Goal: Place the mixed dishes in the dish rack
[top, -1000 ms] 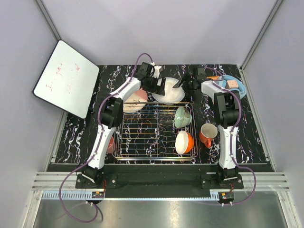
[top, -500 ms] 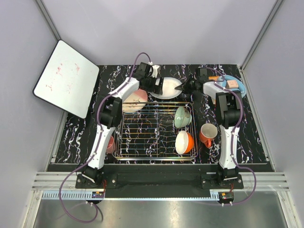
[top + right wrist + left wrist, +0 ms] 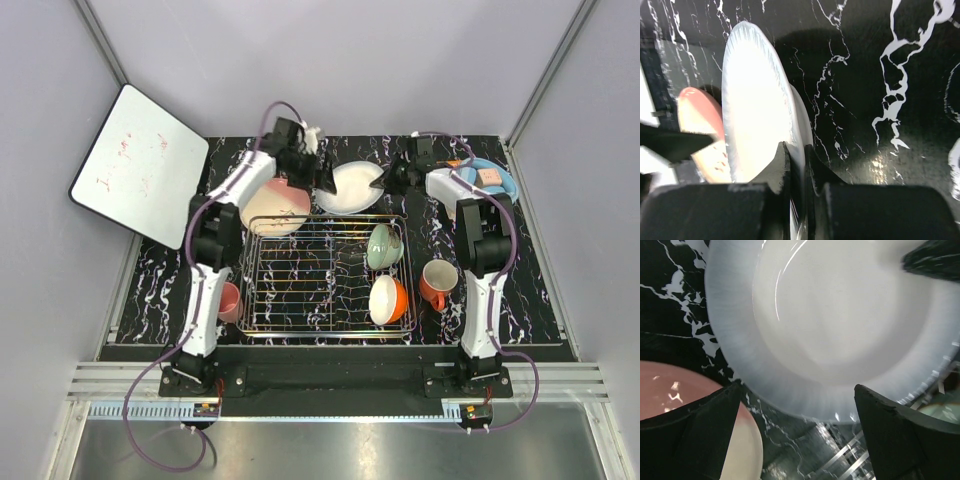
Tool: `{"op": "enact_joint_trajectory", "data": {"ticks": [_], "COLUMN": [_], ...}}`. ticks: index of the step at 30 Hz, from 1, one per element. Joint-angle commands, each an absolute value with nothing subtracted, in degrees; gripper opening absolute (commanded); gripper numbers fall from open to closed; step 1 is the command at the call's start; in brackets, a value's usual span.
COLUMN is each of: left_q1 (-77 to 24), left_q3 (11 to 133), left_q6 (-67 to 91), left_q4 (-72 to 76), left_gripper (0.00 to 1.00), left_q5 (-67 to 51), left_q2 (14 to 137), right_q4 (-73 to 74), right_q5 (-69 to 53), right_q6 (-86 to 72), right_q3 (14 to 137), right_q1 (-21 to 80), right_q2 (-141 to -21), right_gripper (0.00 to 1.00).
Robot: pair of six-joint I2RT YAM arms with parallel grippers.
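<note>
The white plate lies tilted on the black marble table just behind the dish rack. My right gripper is shut on its right rim; in the right wrist view the two fingers pinch the white plate edge at the gripper. My left gripper stands open at the plate's left side, holding nothing, with the white plate to the right of the gripper. The pink plate leans at the rack's back left corner. The mint-green bowl and the orange bowl sit in the rack.
An orange mug stands right of the rack and a small pink cup left of it. A light-blue tray lies at the back right. A white board leans off the table's left edge.
My right gripper has closed on the white plate's right rim. The left gripper has drawn back to the left, off the plate, still open.
</note>
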State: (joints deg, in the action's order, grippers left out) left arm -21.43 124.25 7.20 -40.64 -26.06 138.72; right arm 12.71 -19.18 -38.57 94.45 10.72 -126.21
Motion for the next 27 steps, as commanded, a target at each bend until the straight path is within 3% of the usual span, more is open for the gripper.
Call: {"op": "enact_joint_trajectory", "data": {"ticks": [1,9,17,22,27], "left_q1": [-13.3,-1.2,2.9,3.0,3.1], "left_q3": [128.5,119.5,110.0,107.2,106.9], "left_q6": [13.1,14.2,7.8,3.8,0.4], "left_q4": [-40.6,-42.7,-48.1,-51.9,-57.6], "left_gripper": [0.99,0.99,0.99,0.99,0.99], "left_q5": [-42.6,-54.0,-51.9,-49.7,-47.5], "left_q2": [123.2,110.5,104.9,104.5,105.1], "right_q4": [15.5,18.0,14.7,8.4,-4.5], "right_q5": [-11.0,-7.0,-9.7,-8.6,-3.6], "right_q6": [-28.6,-17.6,-7.2,2.0,21.3], "right_q3": [95.9,101.3,102.8,98.1,87.4], "right_q1": [11.7,11.7,13.1,15.9,22.9], "right_q2": [-119.3,-114.9,-106.4,-99.3,-90.2], "right_gripper": [0.00,0.00,0.00,0.00,0.00]}}
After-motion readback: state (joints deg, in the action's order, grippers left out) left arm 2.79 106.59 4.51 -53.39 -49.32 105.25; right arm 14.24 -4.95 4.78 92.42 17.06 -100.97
